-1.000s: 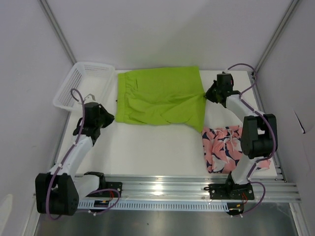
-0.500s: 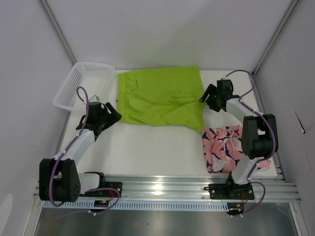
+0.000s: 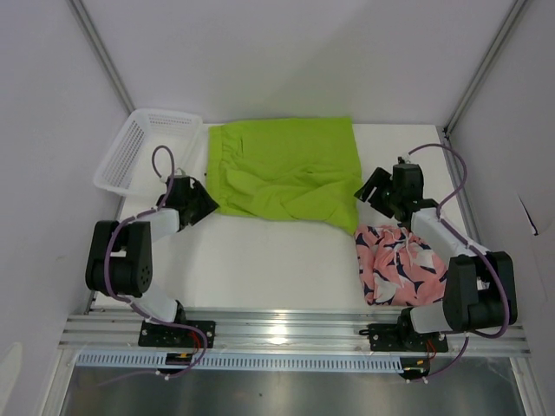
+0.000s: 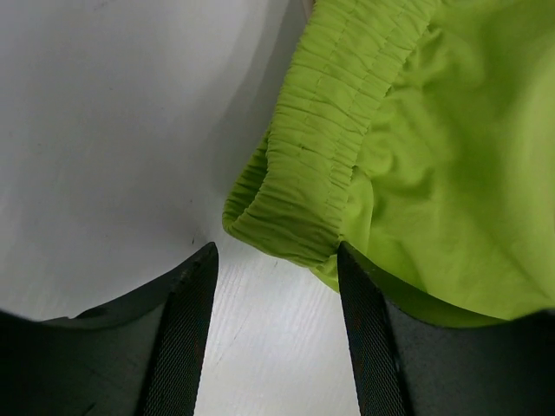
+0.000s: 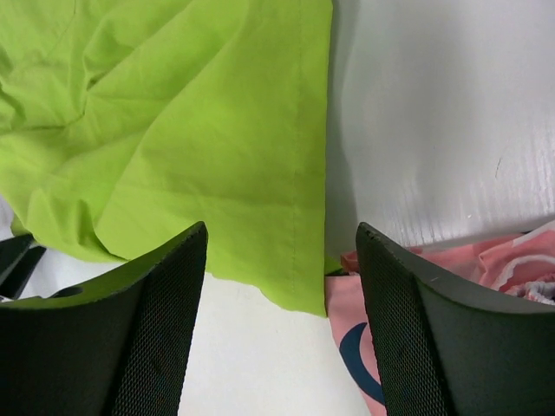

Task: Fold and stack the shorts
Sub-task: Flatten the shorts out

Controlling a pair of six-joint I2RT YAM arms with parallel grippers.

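The lime green shorts (image 3: pixel 282 169) lie spread at the back middle of the table, rumpled along their front edge. The pink printed shorts (image 3: pixel 401 264) lie crumpled at the front right. My left gripper (image 3: pixel 205 206) stands open at the green pair's near left corner; in the left wrist view the elastic waistband (image 4: pixel 325 165) lies just ahead of the empty fingers (image 4: pixel 186 325). My right gripper (image 3: pixel 370 185) is open beside the green pair's right edge, holding nothing. The right wrist view shows the green hem (image 5: pixel 260 182) and a bit of pink fabric (image 5: pixel 351 334) between the fingers (image 5: pixel 390 312).
A white mesh basket (image 3: pixel 146 149) stands at the back left, close behind the left arm. Grey walls with metal posts enclose the table. An aluminium rail (image 3: pixel 295 334) with both arm bases runs along the near edge.
Both grippers have opened and let go of the green shorts, which settled flat. The right arm has moved toward the near side, and the left has come down at the fabric's near left corner.
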